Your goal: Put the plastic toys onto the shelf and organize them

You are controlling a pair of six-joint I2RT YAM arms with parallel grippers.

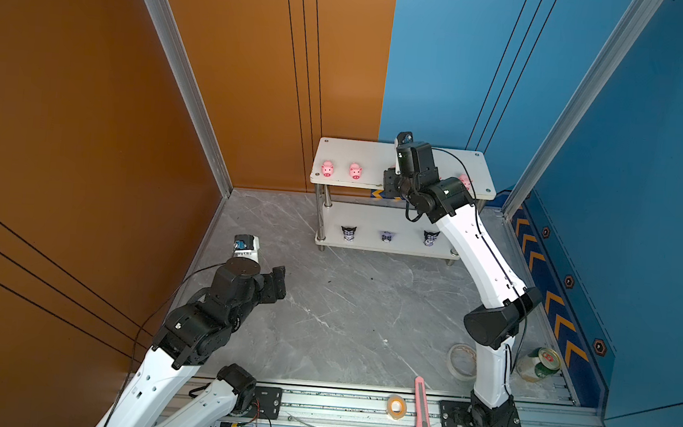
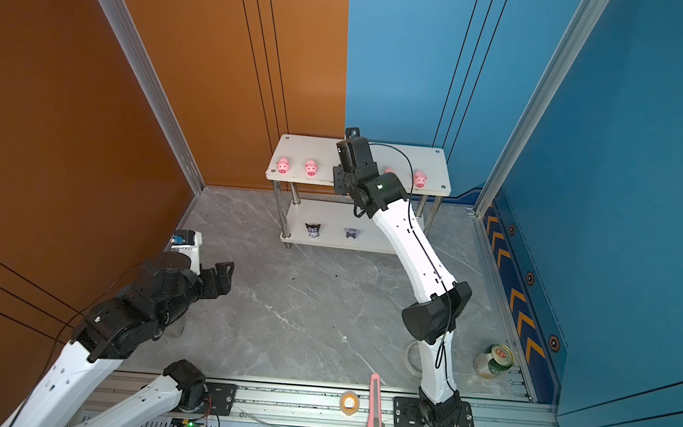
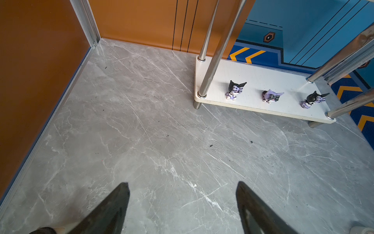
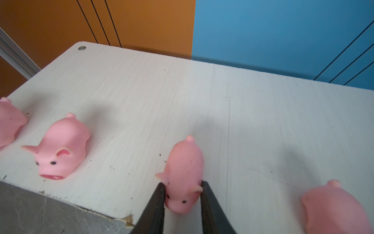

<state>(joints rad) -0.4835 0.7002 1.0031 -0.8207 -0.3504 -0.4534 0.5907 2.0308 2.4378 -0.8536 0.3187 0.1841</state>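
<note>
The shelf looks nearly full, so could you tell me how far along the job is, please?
Done: three figurines stand on the lower board, four pigs on the top board. In hand: the right gripper pinches the fifth pig there. Left to do: release it; the left gripper hangs open, empty.

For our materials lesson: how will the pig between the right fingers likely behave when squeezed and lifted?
The pig looks soft and matte, so it probably squashes and grips rather than slips. Small beside the fingers, it is likely light. Resting flat on the shelf, it seems unlikely to roll.
</note>
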